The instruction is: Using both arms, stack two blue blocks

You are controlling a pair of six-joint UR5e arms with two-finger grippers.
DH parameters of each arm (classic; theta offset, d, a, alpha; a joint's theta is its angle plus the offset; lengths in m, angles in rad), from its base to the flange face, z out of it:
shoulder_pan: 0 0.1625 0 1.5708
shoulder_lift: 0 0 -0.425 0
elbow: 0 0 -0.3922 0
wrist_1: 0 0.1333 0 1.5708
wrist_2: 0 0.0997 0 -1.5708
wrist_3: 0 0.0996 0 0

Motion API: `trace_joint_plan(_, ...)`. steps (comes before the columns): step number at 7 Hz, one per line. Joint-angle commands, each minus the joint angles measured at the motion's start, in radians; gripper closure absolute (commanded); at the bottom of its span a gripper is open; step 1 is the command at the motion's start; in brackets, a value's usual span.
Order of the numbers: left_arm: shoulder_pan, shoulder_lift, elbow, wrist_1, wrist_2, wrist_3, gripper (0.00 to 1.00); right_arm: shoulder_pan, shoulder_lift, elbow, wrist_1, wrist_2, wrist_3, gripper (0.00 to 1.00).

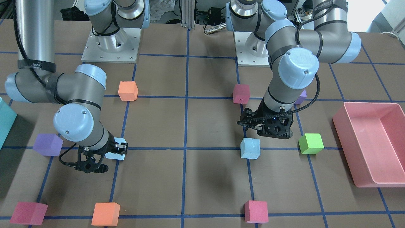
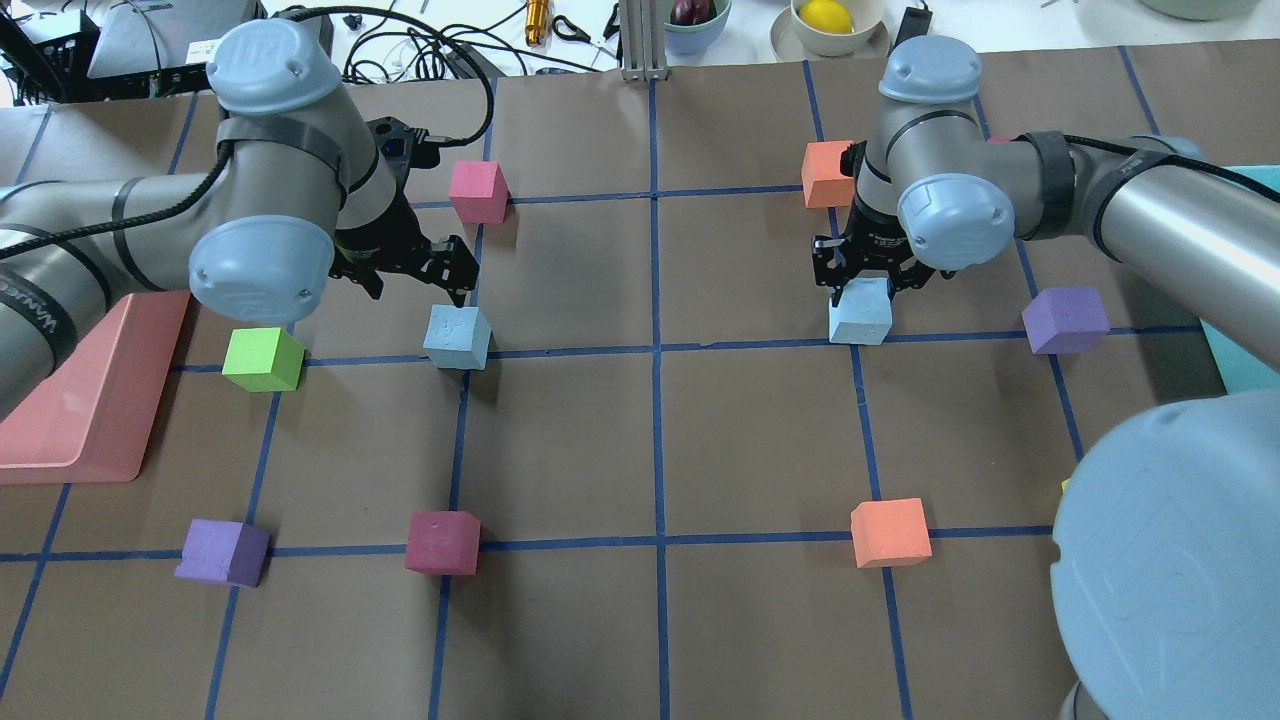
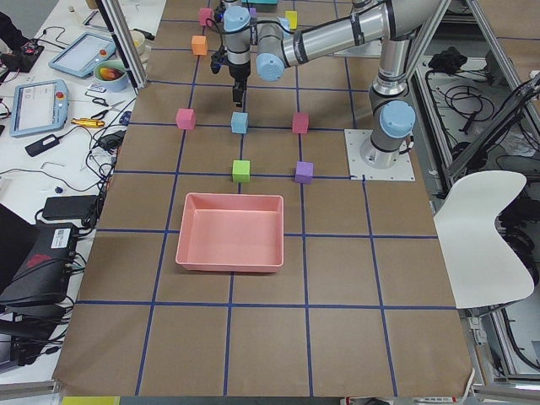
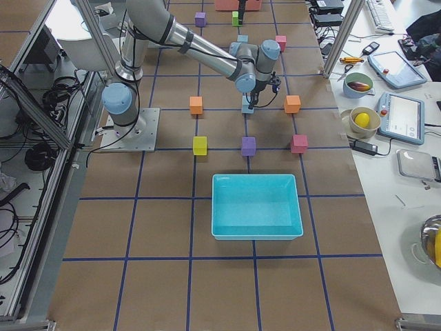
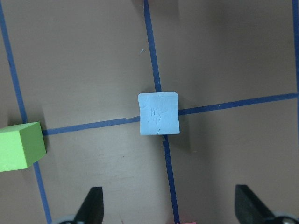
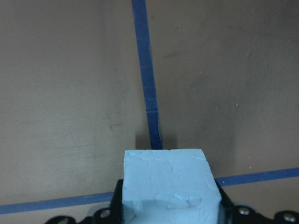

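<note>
One pale blue block [image 2: 457, 337] sits on a tape crossing left of centre. It also shows in the front view [image 1: 250, 148] and in the left wrist view [image 5: 159, 113]. My left gripper [image 2: 420, 270] hovers just beyond it, open and empty, its fingertips [image 5: 93, 205] spread wide. The second blue block [image 2: 860, 312] sits at a tape crossing on the right. My right gripper [image 2: 865, 278] is down around it, with its fingers against both sides of the block [image 6: 170, 186]. I cannot tell whether this block is off the table.
A green cube [image 2: 263, 358] lies left of the left block, and a pink bin [image 2: 90, 390] lies beyond it. A crimson cube [image 2: 478, 190] is behind the left gripper. An orange cube [image 2: 828, 172] and a purple cube [image 2: 1065, 320] flank the right gripper. A teal bin [image 1: 4, 123] is at the right end.
</note>
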Motion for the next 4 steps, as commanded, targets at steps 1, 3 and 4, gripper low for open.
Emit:
trace_joint_plan(1, 0.0, -0.083, -0.034, 0.127, 0.001, -0.007, 0.0, 0.05, -0.004, -0.129, 0.069, 0.01, 0.002, 1.0)
trace_joint_plan(3, 0.0, -0.126, -0.063, 0.195, 0.008, 0.0, 0.0, 0.161, 0.069, -0.275, 0.139, 0.013, 0.052, 1.0)
trace_joint_plan(4, 0.0, -0.131, -0.068, 0.197, 0.027, -0.01, 0.0, 0.219, 0.135, -0.345, 0.139, 0.013, 0.163, 1.0)
